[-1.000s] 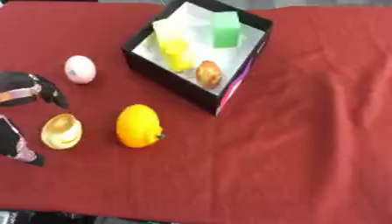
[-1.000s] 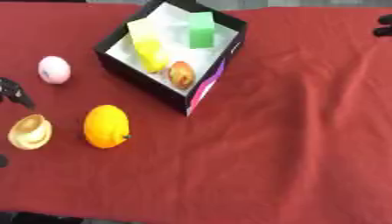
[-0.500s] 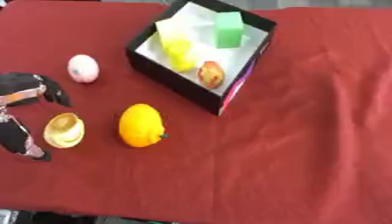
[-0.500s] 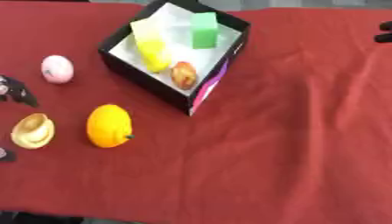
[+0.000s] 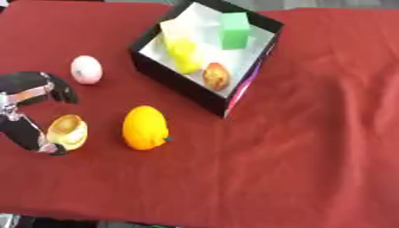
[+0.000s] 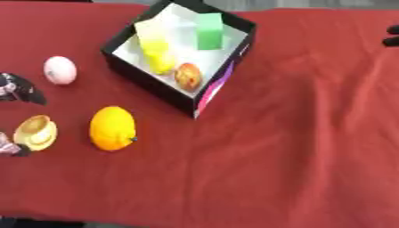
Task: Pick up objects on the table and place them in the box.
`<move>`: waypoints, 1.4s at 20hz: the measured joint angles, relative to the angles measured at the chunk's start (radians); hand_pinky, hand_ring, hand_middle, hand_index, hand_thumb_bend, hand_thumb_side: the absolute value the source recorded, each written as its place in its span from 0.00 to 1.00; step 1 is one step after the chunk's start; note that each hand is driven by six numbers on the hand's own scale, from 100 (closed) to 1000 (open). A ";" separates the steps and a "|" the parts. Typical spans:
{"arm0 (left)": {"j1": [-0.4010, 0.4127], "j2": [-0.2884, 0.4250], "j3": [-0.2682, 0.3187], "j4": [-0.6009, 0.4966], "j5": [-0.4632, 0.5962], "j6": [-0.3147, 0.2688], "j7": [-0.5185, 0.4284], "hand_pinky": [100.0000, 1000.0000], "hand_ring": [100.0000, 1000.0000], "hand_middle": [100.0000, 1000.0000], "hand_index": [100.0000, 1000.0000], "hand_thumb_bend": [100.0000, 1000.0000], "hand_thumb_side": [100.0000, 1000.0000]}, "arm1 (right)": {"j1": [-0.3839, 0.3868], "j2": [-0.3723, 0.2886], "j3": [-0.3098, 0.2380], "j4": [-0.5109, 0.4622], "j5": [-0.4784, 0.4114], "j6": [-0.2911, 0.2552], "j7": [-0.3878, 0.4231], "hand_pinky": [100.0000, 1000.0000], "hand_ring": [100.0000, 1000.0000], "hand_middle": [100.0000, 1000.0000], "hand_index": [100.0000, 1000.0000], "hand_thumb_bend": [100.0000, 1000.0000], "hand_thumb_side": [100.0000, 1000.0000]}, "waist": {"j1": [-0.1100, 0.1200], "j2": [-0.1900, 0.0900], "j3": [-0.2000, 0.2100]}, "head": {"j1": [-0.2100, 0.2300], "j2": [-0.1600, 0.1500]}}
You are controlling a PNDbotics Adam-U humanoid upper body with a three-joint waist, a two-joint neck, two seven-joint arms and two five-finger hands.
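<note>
One box (image 5: pixel 168 75); four items inside; three objects on cloth (image 5: pixel 311 147); two hands.

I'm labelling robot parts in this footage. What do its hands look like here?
The left hand is mostly black, with silver metal segments and a reddish-pink tint on its lower fingertip. Of the right hand, only dark, rounded fingertips show at the right eye view's edge. No cables or markings are visible.

An orange (image 6: pixel 112 128) lies between a tan shell-like piece (image 6: pixel 35 132) and the black box (image 6: pixel 177 95) on red cloth (image 6: pixel 296 133).
</note>
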 measured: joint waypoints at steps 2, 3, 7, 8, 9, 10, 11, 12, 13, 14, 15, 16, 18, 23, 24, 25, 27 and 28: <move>-0.003 -0.007 -0.001 0.010 -0.015 -0.003 -0.002 0.72 0.69 0.64 0.72 0.65 0.00 | 0.000 0.001 0.000 0.000 0.000 0.000 0.003 0.97 0.71 0.67 0.83 0.00 0.49 | 0.000 0.000 0.000 | 0.001 0.000; -0.006 -0.011 -0.002 0.014 -0.023 -0.004 -0.003 0.72 0.69 0.63 0.72 0.65 0.00 | 0.001 0.002 0.000 0.000 0.000 0.001 0.004 0.98 0.71 0.67 0.83 0.00 0.49 | 0.000 0.000 0.001 | 0.001 0.000; -0.009 -0.029 -0.007 0.031 -0.054 -0.009 0.000 0.71 0.67 0.62 0.70 0.68 0.00 | 0.004 0.009 0.000 0.000 0.000 0.003 0.008 0.98 0.71 0.67 0.83 0.00 0.48 | 0.000 0.000 0.001 | 0.002 0.000; -0.009 -0.032 -0.009 0.036 -0.063 -0.012 0.000 0.71 0.67 0.62 0.70 0.69 0.00 | 0.004 0.009 0.000 0.000 -0.001 0.003 0.009 0.98 0.71 0.67 0.83 0.00 0.48 | 0.000 0.000 0.001 | 0.002 0.000; -0.010 -0.034 -0.011 0.040 -0.073 -0.015 -0.001 0.70 0.66 0.61 0.69 0.69 0.00 | 0.006 0.009 0.000 0.000 -0.001 0.003 0.010 0.98 0.71 0.67 0.83 0.00 0.48 | 0.000 0.000 0.001 | 0.002 0.000; -0.010 -0.038 -0.012 0.043 -0.082 -0.018 -0.002 0.70 0.66 0.61 0.68 0.69 0.00 | 0.007 0.009 0.000 0.001 -0.001 0.004 0.011 0.98 0.71 0.67 0.83 0.00 0.48 | 0.000 0.000 0.001 | 0.002 0.000; -0.010 -0.041 -0.013 0.047 -0.090 -0.021 -0.003 0.70 0.65 0.60 0.67 0.69 0.00 | 0.007 0.009 0.000 0.001 -0.001 0.004 0.012 0.98 0.71 0.67 0.83 0.00 0.48 | 0.000 0.000 0.001 | 0.002 0.000; -0.010 -0.041 -0.015 0.051 -0.099 -0.023 -0.002 0.69 0.65 0.61 0.67 0.69 0.00 | 0.007 0.010 0.000 0.002 -0.002 0.004 0.013 0.98 0.71 0.67 0.83 0.00 0.48 | 0.001 0.000 0.001 | 0.002 0.000; -0.010 -0.044 -0.017 0.054 -0.107 -0.025 -0.001 0.69 0.65 0.61 0.66 0.69 0.00 | 0.007 0.011 -0.001 0.002 -0.002 0.004 0.013 0.98 0.71 0.67 0.83 0.00 0.48 | 0.001 0.000 0.001 | 0.002 0.000; -0.009 -0.048 -0.018 0.058 -0.115 -0.028 0.002 0.69 0.65 0.61 0.66 0.70 0.00 | 0.007 0.013 -0.001 0.003 -0.002 0.004 0.013 0.98 0.71 0.67 0.83 0.00 0.48 | 0.001 0.000 0.000 | 0.001 0.000; -0.008 -0.049 -0.019 0.060 -0.124 -0.031 0.005 0.69 0.64 0.61 0.66 0.71 0.00 | 0.007 0.015 -0.001 0.003 -0.003 0.004 0.014 0.98 0.71 0.67 0.83 0.00 0.48 | 0.001 0.000 0.000 | -0.001 0.000; -0.007 -0.049 -0.019 0.062 -0.131 -0.034 0.009 0.69 0.64 0.60 0.66 0.72 0.00 | 0.007 0.016 -0.003 0.003 -0.004 0.004 0.014 0.98 0.71 0.67 0.83 0.00 0.48 | 0.001 0.000 0.000 | -0.004 0.000; -0.005 -0.050 -0.019 0.066 -0.148 -0.040 0.020 0.68 0.62 0.59 0.64 0.74 0.00 | 0.007 0.016 -0.004 0.003 -0.005 0.004 0.014 0.98 0.71 0.67 0.83 0.00 0.48 | 0.002 0.000 0.000 | -0.009 0.000; 0.010 -0.067 -0.024 0.074 -0.212 -0.053 0.078 0.65 0.58 0.54 0.60 0.77 0.00 | 0.008 0.016 -0.006 0.003 -0.006 0.004 0.013 0.98 0.71 0.67 0.83 0.00 0.48 | 0.003 0.000 0.001 | -0.012 0.001; 0.012 -0.069 -0.024 0.078 -0.222 -0.056 0.088 0.64 0.57 0.53 0.59 0.77 0.00 | 0.008 0.016 -0.006 0.003 -0.006 0.004 0.013 0.98 0.71 0.67 0.82 0.00 0.48 | 0.003 0.000 0.001 | -0.012 0.001; 0.013 -0.071 -0.024 0.081 -0.231 -0.058 0.098 0.64 0.56 0.52 0.59 0.76 0.00 | 0.008 0.016 -0.006 0.003 -0.006 0.005 0.013 0.98 0.71 0.67 0.82 0.00 0.48 | 0.003 0.000 0.001 | -0.012 0.001; 0.014 -0.075 -0.024 0.088 -0.244 -0.060 0.116 0.62 0.54 0.50 0.57 0.74 0.00 | 0.008 0.016 -0.006 0.003 -0.007 0.005 0.012 0.98 0.71 0.67 0.82 0.00 0.48 | 0.005 0.000 0.001 | -0.012 0.002; 0.015 -0.075 -0.024 0.092 -0.250 -0.060 0.127 0.61 0.54 0.50 0.58 0.72 0.00 | 0.008 0.016 -0.006 0.003 -0.007 0.005 0.012 0.98 0.71 0.67 0.82 0.00 0.48 | 0.006 0.000 0.001 | -0.012 0.002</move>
